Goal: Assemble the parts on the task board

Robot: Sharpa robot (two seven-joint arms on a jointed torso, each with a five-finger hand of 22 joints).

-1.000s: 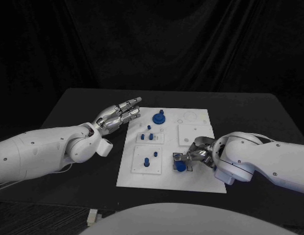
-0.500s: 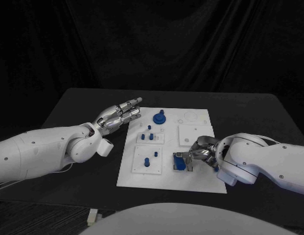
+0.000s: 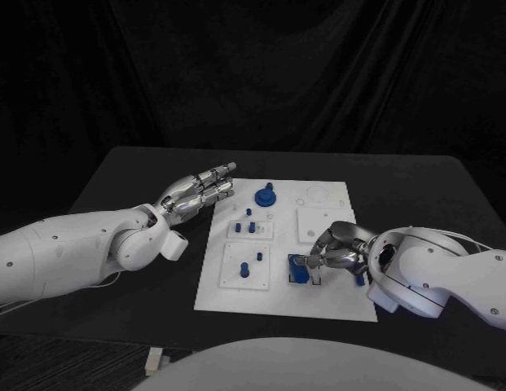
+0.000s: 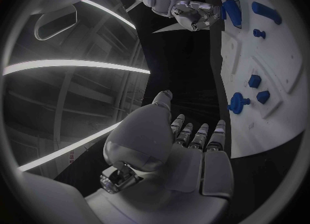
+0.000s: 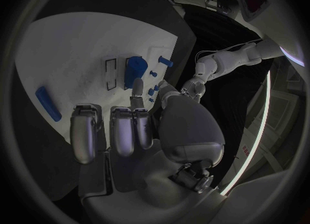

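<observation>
R hand (image 3: 337,254) hovering over blue block (image 3: 302,270) near task board (image 3: 329,303) front edge, fingers curled, gripping nothing (prob. releasing it into slot). L hand (image 3: 196,193) idling open beside board's far-left corner.

The board (image 3: 279,297) is a white flat plate, lying in the middle of the counter; small blue parts stand on it; a round part with a peg (image 3: 265,195) is at the far end; little pegs (image 3: 247,227) are nearer; a long part (image 3: 244,270) lies on the near right; a block (image 3: 302,272) stands on the near right.
</observation>
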